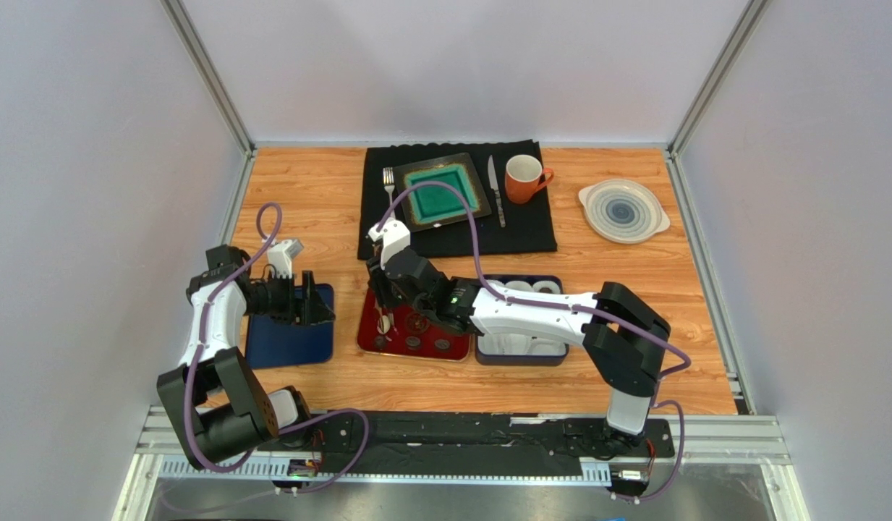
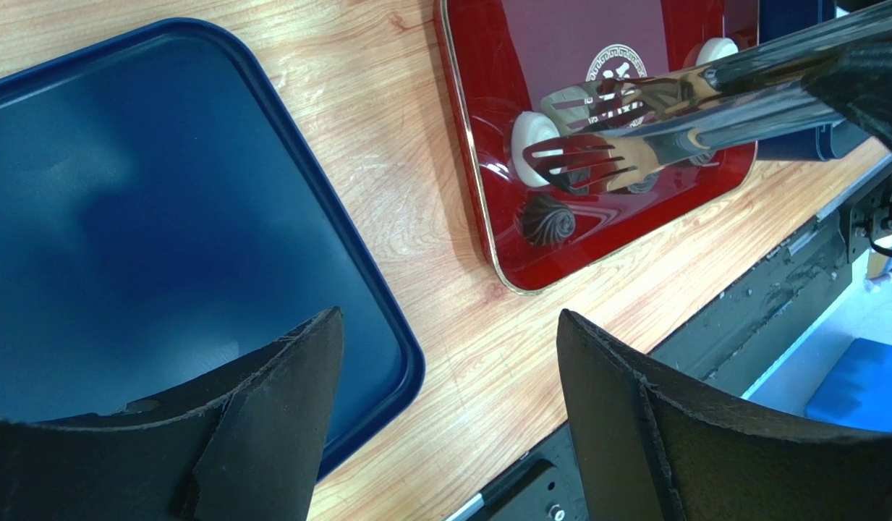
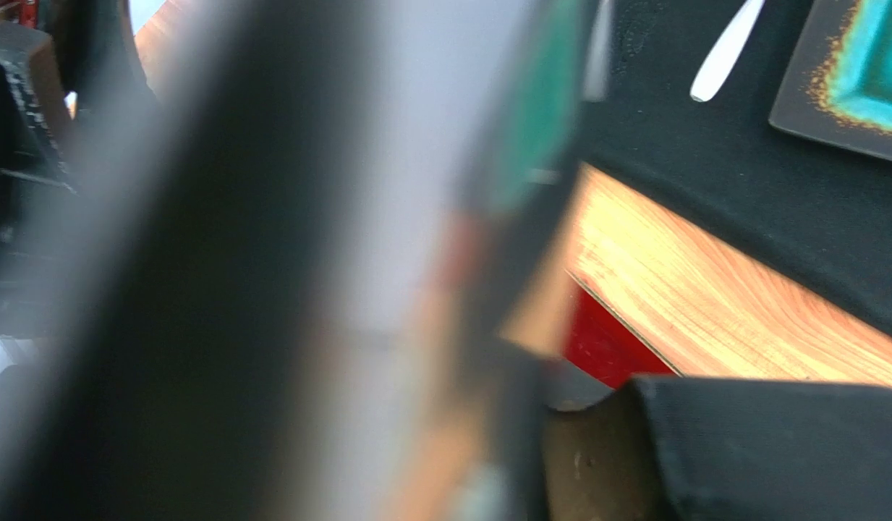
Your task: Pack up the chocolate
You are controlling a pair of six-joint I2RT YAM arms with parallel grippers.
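The chocolate lies in a red tray [image 1: 372,339]: dark rounds [image 1: 414,343] along its front, and in the left wrist view a dark swirled round [image 2: 547,220] beside white ovals [image 2: 529,132]. My right gripper [image 1: 399,287] is shut on silver tongs [image 2: 635,119], whose toothed tips hang low over the white ovals. In the right wrist view the tongs [image 3: 341,271] are a blur that fills most of the picture, and only one black finger [image 3: 743,445] shows. My left gripper [image 1: 314,302] [image 2: 450,320] stands open and empty over the right edge of a dark blue tray [image 2: 146,217].
A dark blue box with white paper cups [image 1: 521,289] sits right of the red tray. At the back a black mat [image 1: 526,228] carries a teal plate [image 1: 444,193], fork, knife and orange mug [image 1: 523,178]. A grey plate [image 1: 623,210] lies at the back right.
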